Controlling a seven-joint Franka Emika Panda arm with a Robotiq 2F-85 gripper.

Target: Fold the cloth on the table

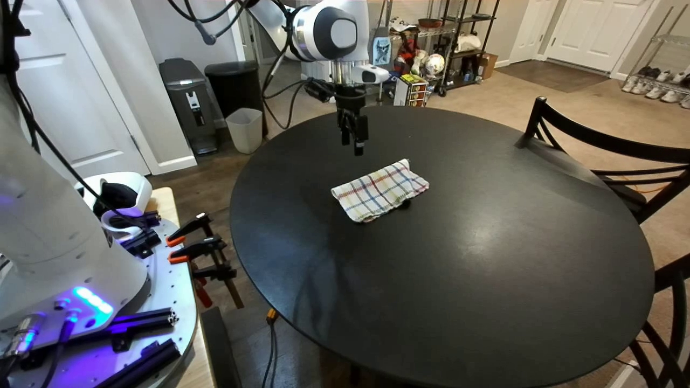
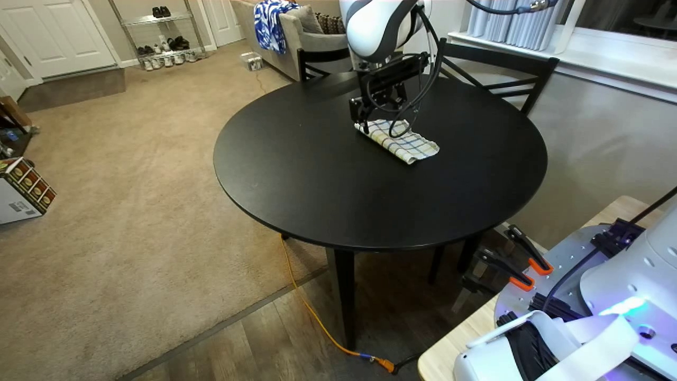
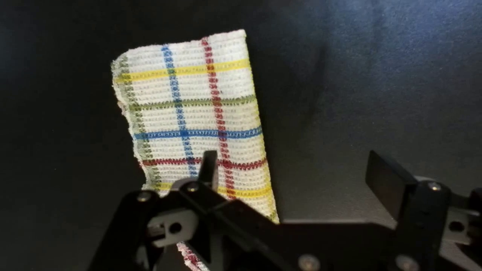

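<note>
The cloth [image 1: 377, 191], white with blue, red, yellow and green stripes, lies as a doubled strip on the round black table [image 1: 485, 280]. In an exterior view its end at the right spreads out unevenly, with a small dark patch beside its edge. My gripper [image 3: 291, 160] is open, its fingers wide apart with nothing between them. In the wrist view the left finger [image 3: 209, 169] overlaps the cloth, while the right finger [image 3: 389, 184] is over the black tabletop. An exterior view shows the gripper [image 1: 353, 145] in the air above the table. Part of the cloth is hidden behind the gripper in the wrist view.
Black chairs [image 1: 609, 140] stand against the table's rim. Cables [image 2: 423, 90] hang in loops along the arm near the gripper. Clamps [image 1: 199, 248] stick out from the robot's base stand towards the table. An orange cord [image 2: 312, 312] runs over the floor below.
</note>
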